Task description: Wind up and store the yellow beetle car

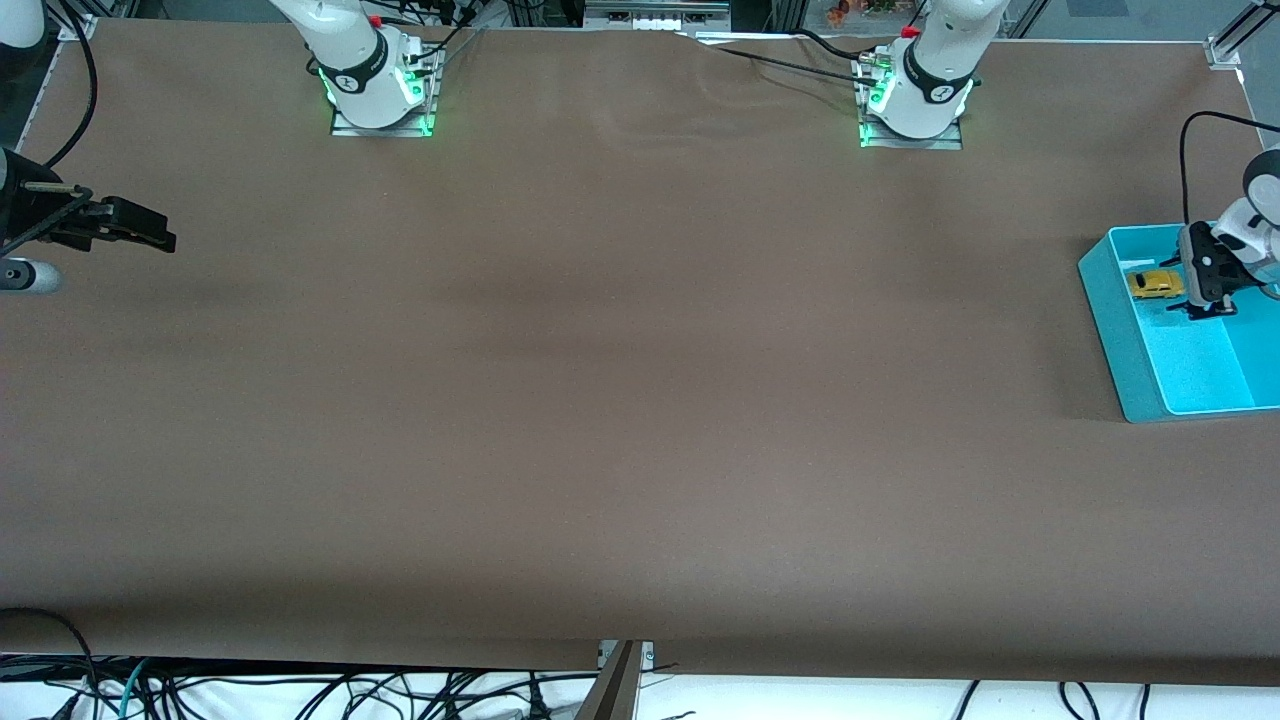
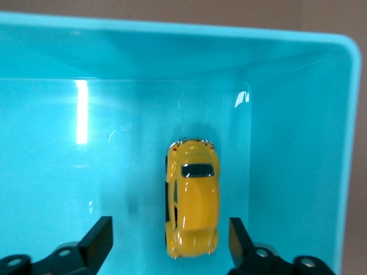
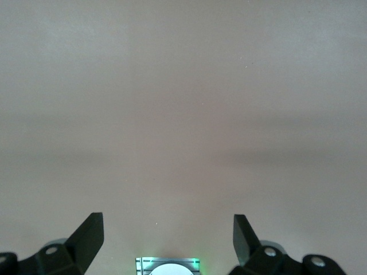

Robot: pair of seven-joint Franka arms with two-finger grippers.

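Observation:
The yellow beetle car (image 1: 1156,284) (image 2: 192,200) lies on its wheels on the floor of a teal bin (image 1: 1118,335) (image 2: 298,143), in the part of the bin farther from the front camera. My left gripper (image 1: 1200,308) (image 2: 169,224) hangs just above the bin, open, its two fingers standing apart on either side of the car's end without touching it. My right gripper (image 1: 160,240) (image 3: 168,222) waits open over bare table at the right arm's end, holding nothing.
The bin stands at the left arm's end of the brown-covered table (image 1: 620,380) and holds only the car. Both arm bases (image 1: 378,80) (image 1: 915,95) stand along the table's edge farthest from the front camera. Loose cables (image 1: 300,690) hang below the nearest edge.

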